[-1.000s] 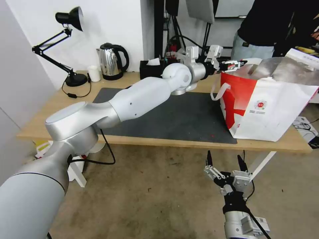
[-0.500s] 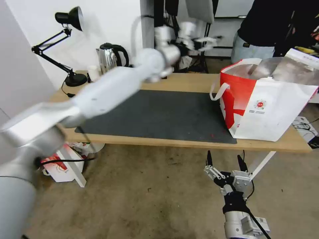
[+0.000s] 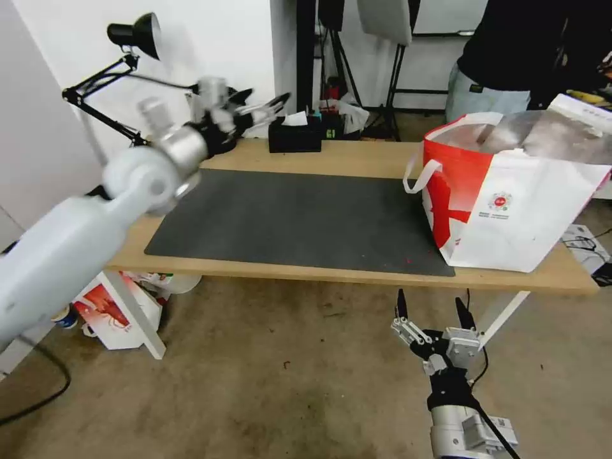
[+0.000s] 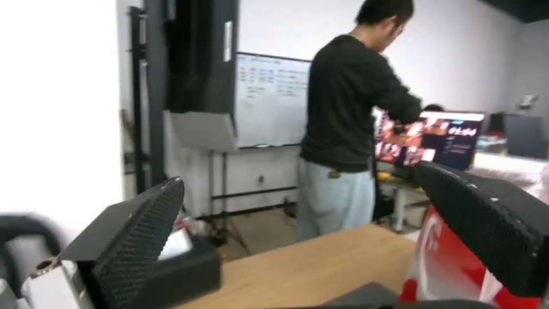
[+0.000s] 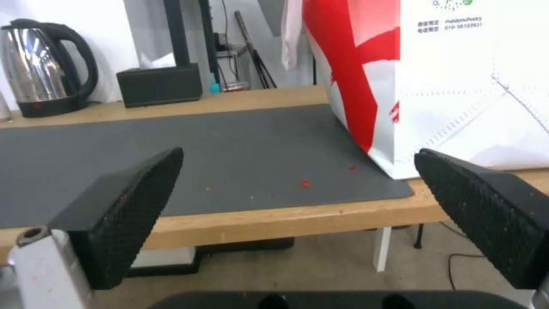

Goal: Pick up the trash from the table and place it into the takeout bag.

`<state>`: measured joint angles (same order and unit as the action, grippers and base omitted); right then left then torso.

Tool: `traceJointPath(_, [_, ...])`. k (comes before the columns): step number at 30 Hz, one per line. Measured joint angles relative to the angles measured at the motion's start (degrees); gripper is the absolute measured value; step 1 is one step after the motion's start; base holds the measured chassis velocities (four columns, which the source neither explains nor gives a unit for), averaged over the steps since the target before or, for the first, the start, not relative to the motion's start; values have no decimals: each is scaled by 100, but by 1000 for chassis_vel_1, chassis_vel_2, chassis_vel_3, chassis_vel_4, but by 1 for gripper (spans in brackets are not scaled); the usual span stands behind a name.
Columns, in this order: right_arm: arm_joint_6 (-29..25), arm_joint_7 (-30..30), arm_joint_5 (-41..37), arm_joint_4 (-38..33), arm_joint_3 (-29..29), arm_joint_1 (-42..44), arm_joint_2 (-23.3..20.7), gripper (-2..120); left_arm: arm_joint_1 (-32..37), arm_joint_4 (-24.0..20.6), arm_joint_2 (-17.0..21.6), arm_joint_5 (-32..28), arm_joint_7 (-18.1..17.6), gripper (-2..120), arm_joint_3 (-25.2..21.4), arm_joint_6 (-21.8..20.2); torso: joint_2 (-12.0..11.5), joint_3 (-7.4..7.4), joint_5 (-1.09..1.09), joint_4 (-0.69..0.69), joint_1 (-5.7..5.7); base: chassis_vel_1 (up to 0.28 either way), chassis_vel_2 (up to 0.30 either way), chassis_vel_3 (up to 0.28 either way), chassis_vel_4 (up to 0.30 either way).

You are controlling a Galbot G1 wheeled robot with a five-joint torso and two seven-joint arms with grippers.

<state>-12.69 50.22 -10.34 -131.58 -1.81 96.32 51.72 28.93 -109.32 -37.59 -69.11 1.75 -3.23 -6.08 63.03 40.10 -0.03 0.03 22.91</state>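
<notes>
The takeout bag (image 3: 510, 197) stands open at the right end of the table (image 3: 357, 153), its foil lining showing; it also appears in the wrist views (image 4: 452, 266) (image 5: 446, 77). The trash is out of view. A few red specks lie on the dark grey mat (image 3: 306, 217). My left gripper (image 3: 261, 105) hangs open and empty above the table's back left, beside the black tissue box (image 3: 294, 135), far from the bag. In the left wrist view this gripper (image 4: 297, 176) holds nothing. My right gripper (image 3: 429, 299) (image 5: 297, 154) waits open in front of the table's front edge.
A black desk lamp (image 3: 127, 38) stands at the back left. A steel kettle (image 5: 46, 81) sits beside the tissue box (image 5: 160, 83). A smaller white bag (image 3: 108, 312) with a red picture lies on the floor under the table. A person stands behind the takeout bag.
My left arm has swung quickly from over the takeout bag's mouth leftward across the table to the back left corner. The right arm has stayed still.
</notes>
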Motion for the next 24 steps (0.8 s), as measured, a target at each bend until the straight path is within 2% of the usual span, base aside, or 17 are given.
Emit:
traceJointPath(3, [0, 0, 0, 0, 0, 2, 0, 100, 1353, -543, -11, 456, -140, 100, -909, 251, 0, -1, 4, -3, 0, 0, 0, 0, 0])
traceJointPath(4, [0, 0, 0, 0, 0, 2, 0, 100, 1353, -543, -11, 456, -140, 100, -909, 251, 0, -1, 4, -3, 0, 0, 0, 0, 0])
traceJointPath(6, [0, 1, 0, 0, -1, 2, 0, 100, 2148, -859, -113, 790, -182, 100, -1449, 311, 0, 0, 2, -5, 1, 0, 0, 0, 0])
traceJointPath(8, [0, 0, 0, 0, 1, 2, 0, 100, 2394, -966, -164, 893, -191, 100, -1629, 328, 1, 0, 5, -4, 1, 0, 0, 0, 0])
traceJointPath(12, [0, 0, 0, 0, 0, 2, -1, 100, 3687, -1542, -655, 1753, -243, 100, -2448, 510, 1, -1, 4, -3, 1, 0, 0, 0, 0])
traceJointPath(13, [0, 0, 0, 0, 0, 2, -1, 100, 3687, -1542, -655, 1753, -243, 100, -2448, 510, 1, -1, 4, -3, 1, 0, 0, 0, 0])
traceJointPath(16, [0, 0, 0, 1, 0, 2, -2, 100, 4520, -1867, -1233, 2618, -464, 100, -2734, 915, 0, 0, 3, -3, 0, 0, 0, 0, 0])
traceJointPath(18, [0, 1, 0, 0, -1, 0, 0, 100, 4592, -1903, -1303, 2697, -500, 100, -2752, 950, 0, 0, 6, -3, 1, 0, 0, 0, 0])
traceJointPath(19, [0, 0, 0, 0, 0, 2, -1, 100, 4916, -2024, -1593, 3039, -671, 100, -2837, 1073, 0, 0, 3, -4, 1, 0, 0, 0, 0])
traceJointPath(20, [0, 0, -1, 0, 0, 2, 0, 100, 5058, -2059, -1727, 3204, -720, 100, -2877, 1125, 0, 0, 4, -3, 0, 0, 0, 0, 0])
traceJointPath(22, [0, 0, 0, 1, 0, 1, -1, 100, 5175, -2084, -1849, 3354, -748, 100, -2920, 1172, 0, 0, 4, -3, 1, 0, 0, 0, 0])
traceJointPath(24, [0, 0, 0, 1, 0, 0, -1, 100, 5665, -2143, -2283, 3795, -771, 100, -3018, 1411, 0, 0, 2, -1, 1, 0, 0, 0, 0])
